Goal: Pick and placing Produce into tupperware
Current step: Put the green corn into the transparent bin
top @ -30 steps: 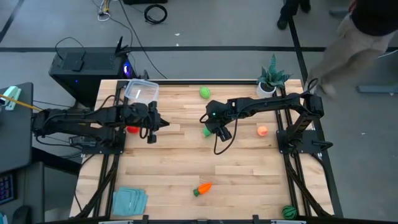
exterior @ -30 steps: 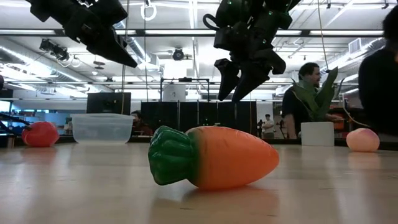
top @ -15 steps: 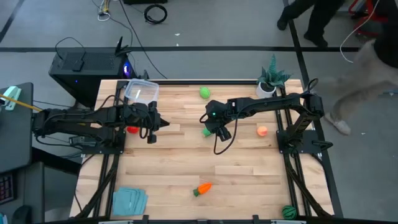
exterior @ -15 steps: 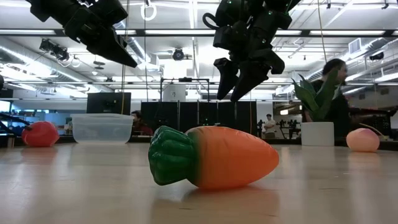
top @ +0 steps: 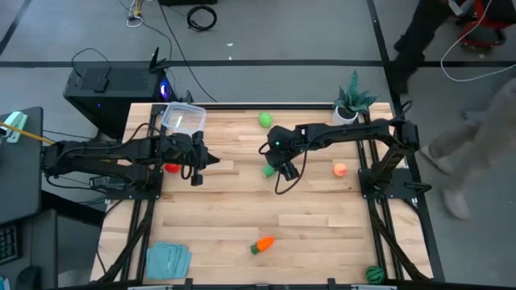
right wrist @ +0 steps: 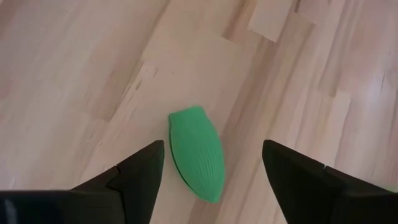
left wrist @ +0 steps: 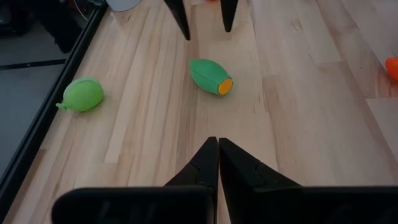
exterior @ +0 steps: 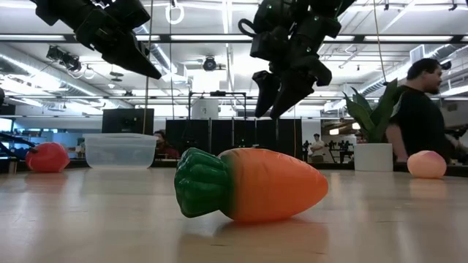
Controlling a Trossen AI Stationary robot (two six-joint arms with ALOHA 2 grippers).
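The right gripper (right wrist: 211, 165) is hovering, jaws spread wide, over the green oblong (right wrist: 196, 152) lying on the surface (top: 322, 217); the left gripper (left wrist: 217, 144) is waiting empty, jaws closed.

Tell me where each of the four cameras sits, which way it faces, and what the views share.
High view: overhead, straight down on the table; both arms show, left gripper and right gripper.
Low view: at tabletop height, level across to the room; carrot nearest, both grippers hang overhead.
Left wrist view: on the left arm, looking across the wood past its own shut fingers.
Right wrist view: on the right arm, looking down between its open fingers.
Shared: both wrist views show the green oblong.
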